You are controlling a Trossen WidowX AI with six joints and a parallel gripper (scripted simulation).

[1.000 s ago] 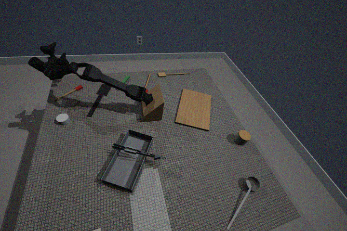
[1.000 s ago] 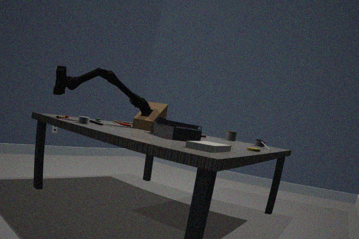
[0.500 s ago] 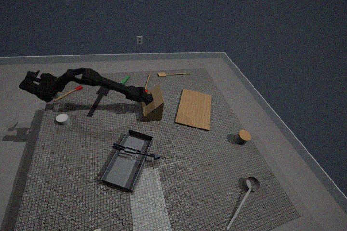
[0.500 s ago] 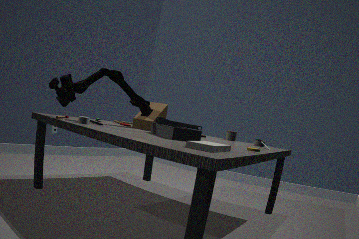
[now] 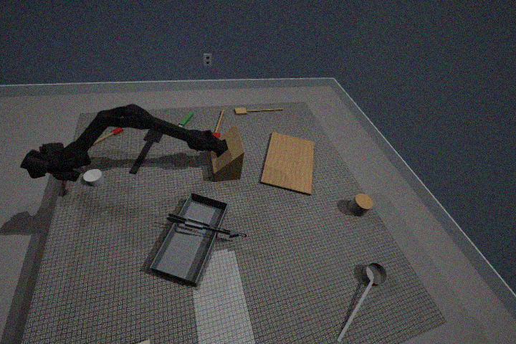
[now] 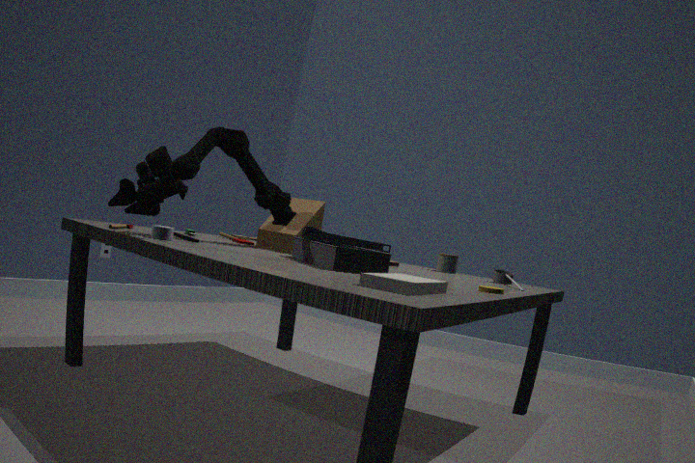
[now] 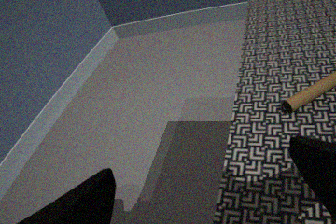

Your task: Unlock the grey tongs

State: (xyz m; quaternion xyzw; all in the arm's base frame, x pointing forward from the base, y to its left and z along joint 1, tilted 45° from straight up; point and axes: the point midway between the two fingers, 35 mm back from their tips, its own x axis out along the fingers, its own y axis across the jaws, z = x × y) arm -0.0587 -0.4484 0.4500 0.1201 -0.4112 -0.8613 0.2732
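The grey tongs [image 5: 218, 229] [image 6: 348, 238] lie across the long rims of the roasting tin [image 5: 157, 268] [image 6: 362, 259], their arms close together and the looped end past the tin's right side in the top view. The wooden board [image 5: 289, 162] lies flat to the right of the wooden block. My gripper [image 6: 118, 207] [image 7: 202, 162] is open and empty, above the table's far left edge, well away from the tongs and the tin. Its two dark fingers stand wide apart in the wrist view. The lock near the hinge is too small to make out.
The wooden block [image 5: 228, 172] [image 6: 277, 238] stands at my arm's base. A white bowl [image 5: 92, 177] [image 6: 162, 232] is near the left edge. A black spatula [image 5: 142, 155] lies under my arm. A lidded pot [image 5: 362, 201] [image 6: 447, 263] and a ladle [image 5: 355, 310] are at the right.
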